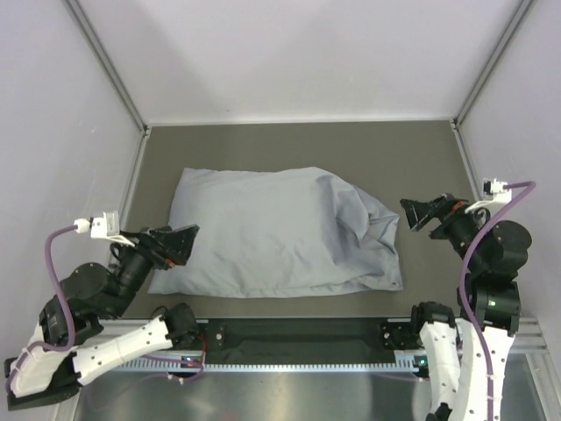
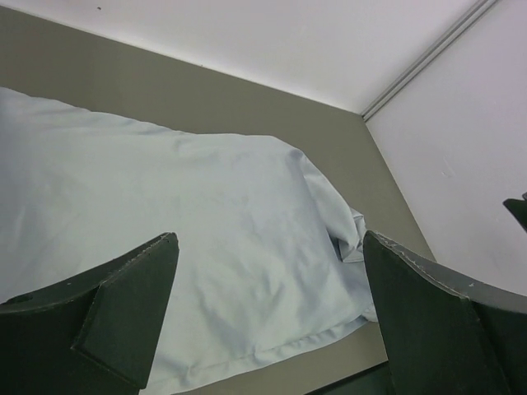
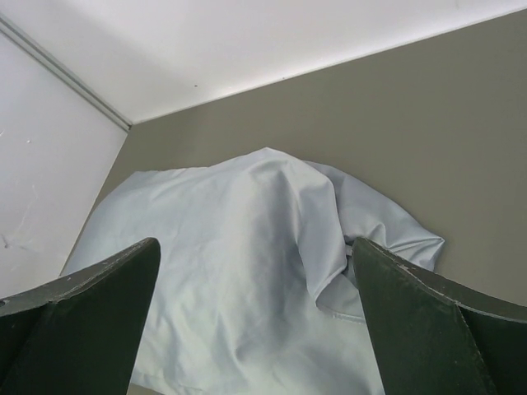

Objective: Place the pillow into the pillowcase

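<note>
- The large, thin, light grey-blue fabric pillowcase (image 1: 280, 232) lies flat across the middle of the olive-brown table (image 1: 298, 145), between the two arms.
- The case looks flat and empty. No cream pillow shows in any view.
- The case's right end (image 1: 379, 230) is bunched and folded over, probably the mouth.
- Handling: the cloth is soft, light and wrinkly. It will slide and drape rather than hold shape.
- The best hold is a pinch on the loose folds at the bunched end or on the near hem.
- The left gripper (image 1: 186, 244) has its jaws spread wide and holds nothing. It hovers by the case's left end, with the arm raised and angled inward.
- The right gripper (image 1: 410, 217) is likewise wide and empty, just beside the bunched end and pointing left at it.
</note>
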Controlling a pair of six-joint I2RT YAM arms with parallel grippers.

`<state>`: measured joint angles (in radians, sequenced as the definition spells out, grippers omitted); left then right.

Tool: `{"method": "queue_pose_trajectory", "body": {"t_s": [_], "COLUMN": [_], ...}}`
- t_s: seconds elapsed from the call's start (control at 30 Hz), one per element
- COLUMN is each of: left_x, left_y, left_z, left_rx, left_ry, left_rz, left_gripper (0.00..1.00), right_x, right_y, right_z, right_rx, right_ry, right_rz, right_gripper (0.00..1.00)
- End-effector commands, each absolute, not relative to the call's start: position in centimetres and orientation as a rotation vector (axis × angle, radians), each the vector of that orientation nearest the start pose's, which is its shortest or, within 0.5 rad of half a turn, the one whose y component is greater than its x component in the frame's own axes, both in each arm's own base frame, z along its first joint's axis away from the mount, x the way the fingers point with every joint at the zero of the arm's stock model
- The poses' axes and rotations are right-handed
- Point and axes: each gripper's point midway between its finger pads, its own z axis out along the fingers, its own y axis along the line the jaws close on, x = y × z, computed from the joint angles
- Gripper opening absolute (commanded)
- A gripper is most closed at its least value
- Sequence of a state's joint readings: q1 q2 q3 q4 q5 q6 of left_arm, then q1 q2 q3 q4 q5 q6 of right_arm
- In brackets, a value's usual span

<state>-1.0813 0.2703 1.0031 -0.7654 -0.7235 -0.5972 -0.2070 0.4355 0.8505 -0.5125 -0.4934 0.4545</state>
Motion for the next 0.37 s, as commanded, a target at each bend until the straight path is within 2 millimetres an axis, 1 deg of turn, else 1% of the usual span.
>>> {"method": "queue_pose_trajectory", "body": {"t_s": [0.0, 0.13, 0.33], "left_x": [14.71, 14.73, 14.78], "left_y": [-5.89, -5.66, -5.62], "left_z": [33.87, 33.95, 34.24], "left_rx": [-0.180, -0.187, -0.186], "left_ry": [1.648, 1.637, 1.631], "left_rz": [-0.679, -0.678, -0.675], "left_gripper": [0.98, 0.98, 0.98], "right_x": [20.97, 20.83, 21.12], "right_y": [5.61, 5.71, 5.63], "right_z": [32.76, 33.10, 32.74], "right_rx": [0.157, 0.148, 0.166], "right_ry": [1.650, 1.643, 1.657], "right_rz": [0.576, 0.577, 0.585], "right_gripper": [1.00, 1.00, 1.00]}}
